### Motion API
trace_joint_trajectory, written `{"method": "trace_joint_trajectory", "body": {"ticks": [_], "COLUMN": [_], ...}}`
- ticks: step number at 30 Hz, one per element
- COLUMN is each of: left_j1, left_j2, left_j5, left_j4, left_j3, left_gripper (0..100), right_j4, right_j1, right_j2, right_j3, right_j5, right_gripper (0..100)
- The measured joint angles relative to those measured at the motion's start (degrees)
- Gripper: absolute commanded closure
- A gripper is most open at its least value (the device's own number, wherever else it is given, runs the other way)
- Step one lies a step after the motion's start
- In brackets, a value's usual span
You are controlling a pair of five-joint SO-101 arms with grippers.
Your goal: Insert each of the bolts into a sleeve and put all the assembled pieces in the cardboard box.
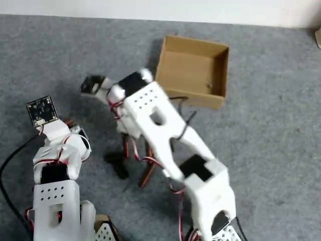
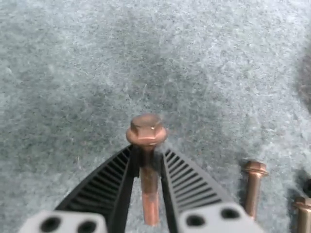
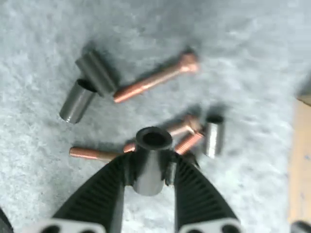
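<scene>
From where I stand, the left gripper (image 2: 148,160) pinches a copper hex-head bolt (image 2: 146,132) by its shank. The head sits past the fingertips and the long axis runs back towards the wrist. The right gripper (image 3: 150,170) is clamped on a dark steel sleeve (image 3: 153,140), bore mouth outermost, above loose bolts (image 3: 155,80) on grey carpet (image 3: 243,39). The shank tip must meet that mouth, I reckon. The empty brown cardboard box (image 1: 193,70) lies nearer the right gripper.

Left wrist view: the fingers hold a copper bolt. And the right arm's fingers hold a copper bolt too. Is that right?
Not quite. The left fingers do hold a copper bolt, but the right fingers hold a dark sleeve, not a bolt. The right wrist view shows it.
</scene>
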Motion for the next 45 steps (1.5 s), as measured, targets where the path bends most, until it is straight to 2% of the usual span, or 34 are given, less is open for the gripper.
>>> {"method": "trace_joint_trajectory", "body": {"ticks": [4,10,14,19,25,28,36,40,45], "left_j1": [0.0,0.18,3.96,10.2,18.81,22.24,31.47,34.64,38.68], "left_j2": [0.0,0.0,0.0,0.0,0.0,0.0,0.0,0.0,0.0], "left_j5": [0.0,0.0,0.0,0.0,-0.26,-0.35,-0.35,-0.35,-0.35], "left_j4": [0.0,0.0,0.0,3.69,17.76,20.48,20.66,18.81,12.57], "left_j3": [0.0,0.0,-1.32,-10.37,-21.71,-24.09,-32.09,-32.53,-32.53], "left_gripper": [99,99,99,99,99,99,99,99,99], "right_j4": [0.0,0.0,-4.22,-14.24,-29.27,-35.08,-39.82,-41.23,-48.62], "right_j1": [2.46,3.96,3.96,3.96,6.68,9.76,12.4,12.48,12.48], "right_j2": [-7.38,-19.69,-30.68,-50.64,-77.01,-91.25,-122.37,-125.19,-126.15], "right_j3": [2.73,10.11,20.84,39.38,69.98,83.43,105.32,110.42,116.04], "right_j5": [-0.44,-6.24,-8.88,-13.19,-15.03,-15.03,-15.47,-20.4,-26.81], "right_gripper": [99.4,99.4,99.4,99.4,99.5,99.5,99.5,99.5,99.5]}}
